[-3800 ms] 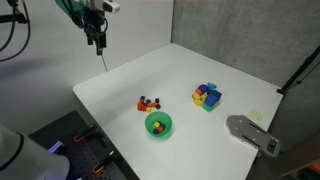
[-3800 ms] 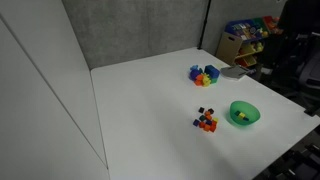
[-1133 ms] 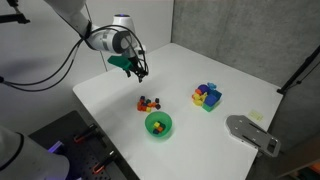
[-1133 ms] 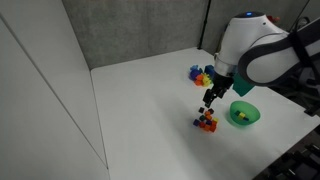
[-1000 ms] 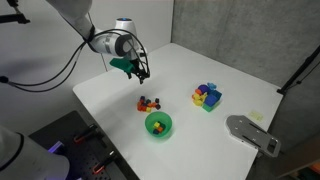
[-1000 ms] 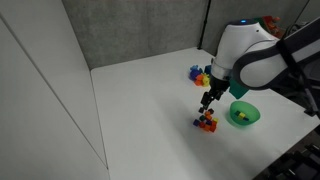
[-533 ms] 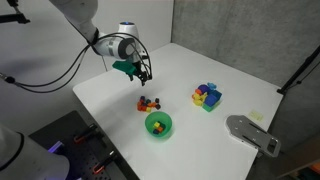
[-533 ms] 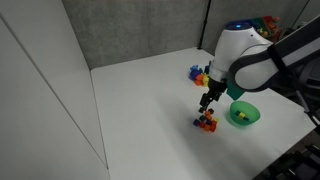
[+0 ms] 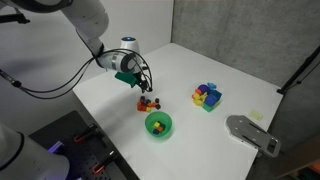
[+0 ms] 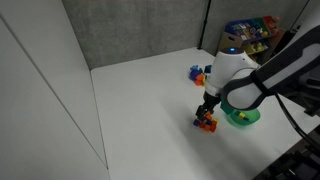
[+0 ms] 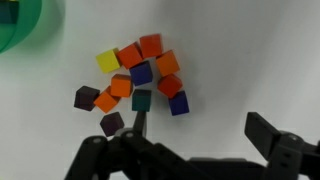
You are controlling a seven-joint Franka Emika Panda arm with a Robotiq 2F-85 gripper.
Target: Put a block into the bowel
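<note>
At the near edge of the wrist view, the gripper (image 11: pixel 200 138) hangs low over the white tabletop (image 11: pixel 250 60) with its jaws spread wide and nothing between them. One finger (image 11: pixel 140 122) has its tip just beside a dark green block (image 11: pixel 142 100) and a small purple block (image 11: pixel 111 122). The other finger (image 11: pixel 266 132) is well apart from it, over bare tabletop.

Just beyond the fingertips lies the cluster of small blocks (image 11: pixel 140 78): orange, red, yellow, purple, blue and dark maroon cubes, many of them touching. Most of the cluster lies to the side of the open span rather than inside it.

Farther off, in the top corner of the wrist view, is the rim of the green bowel (image 11: pixel 25 28). In both exterior views the gripper (image 9: pixel 143 88) (image 10: pixel 207 108) is just above the small blocks (image 9: pixel 149 102) (image 10: pixel 206 123), and the bowel (image 9: pixel 158 125) (image 10: pixel 243 114) stands near them on the tabletop (image 9: pixel 230 70) (image 10: pixel 140 110), apart from the gripper. Something small and yellowish shows inside the bowel, too small to name.

Beyond that sits a heap of larger blocks (image 9: pixel 207 96) (image 10: pixel 203 74) in blue, yellow and purple, well apart from the arm.
</note>
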